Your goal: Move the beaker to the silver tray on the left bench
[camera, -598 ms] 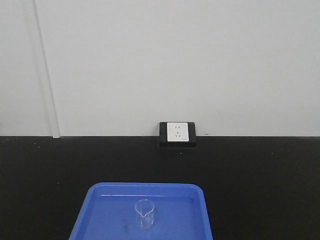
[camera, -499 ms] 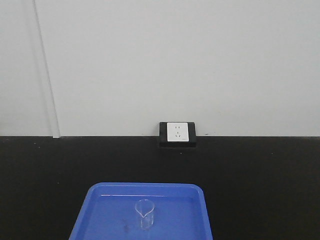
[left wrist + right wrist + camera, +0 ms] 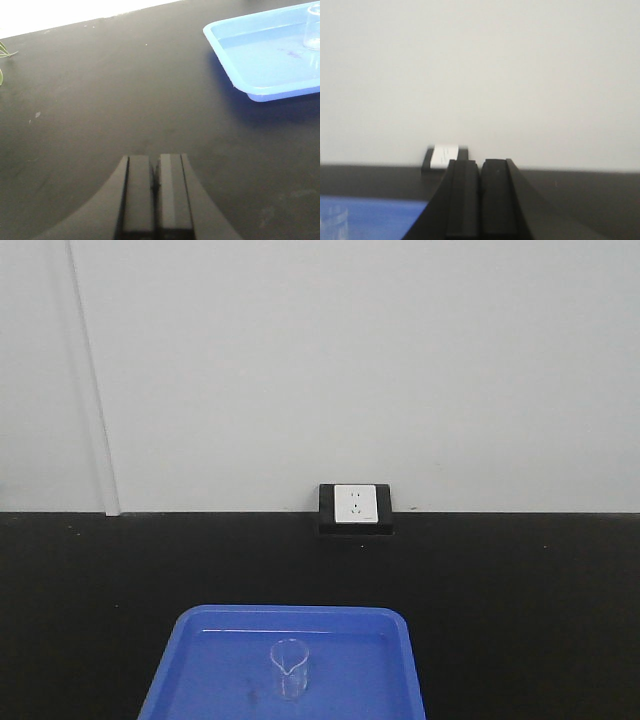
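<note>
The small clear glass beaker [image 3: 288, 668] stands upright in a blue tray [image 3: 180, 660] on the black bench. It also shows at the right edge of the left wrist view [image 3: 313, 30] and faintly at the lower left of the right wrist view [image 3: 334, 220]. My left gripper [image 3: 155, 160] is shut and empty, low over the bare bench, left of the blue tray [image 3: 260, 95]. My right gripper [image 3: 480, 162] is shut and empty, right of the beaker, pointing at the wall. No silver tray is in view.
A black and white wall socket [image 3: 355, 508] sits on the bench against the white wall, behind the tray. A green leaf tip [image 3: 4, 50] shows at the left edge of the left wrist view.
</note>
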